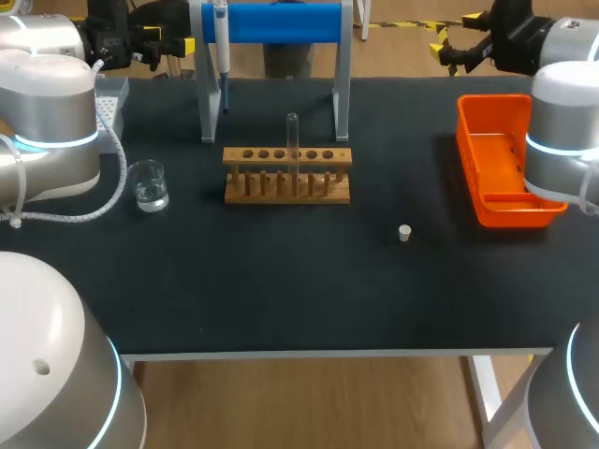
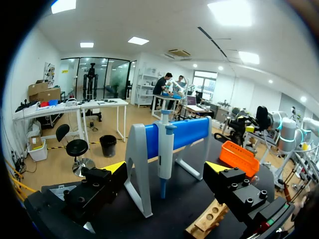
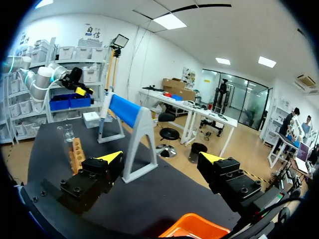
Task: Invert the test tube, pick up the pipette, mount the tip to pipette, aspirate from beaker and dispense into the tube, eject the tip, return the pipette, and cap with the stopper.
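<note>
A clear test tube (image 1: 293, 142) stands upright in the wooden rack (image 1: 286, 176) at mid-table; the right wrist view shows the tube (image 3: 64, 134) and rack (image 3: 76, 154) far off. The blue-and-white pipette (image 1: 222, 42) hangs on the blue-barred stand (image 1: 281, 23), straight ahead of my left gripper (image 2: 167, 172). A glass beaker (image 1: 148, 184) sits left of the rack, and a small white stopper (image 1: 404, 233) lies to the front right. My left gripper (image 1: 164, 42) is open at the back left. At the back right, my right gripper (image 1: 459, 49) is open too (image 3: 162, 158). Neither holds anything.
An orange bin (image 1: 501, 159) stands on the table's right side, under my right arm. A grey tip box (image 1: 110, 98) sits at the back left, beside my left arm. The table's front edge runs below the stopper.
</note>
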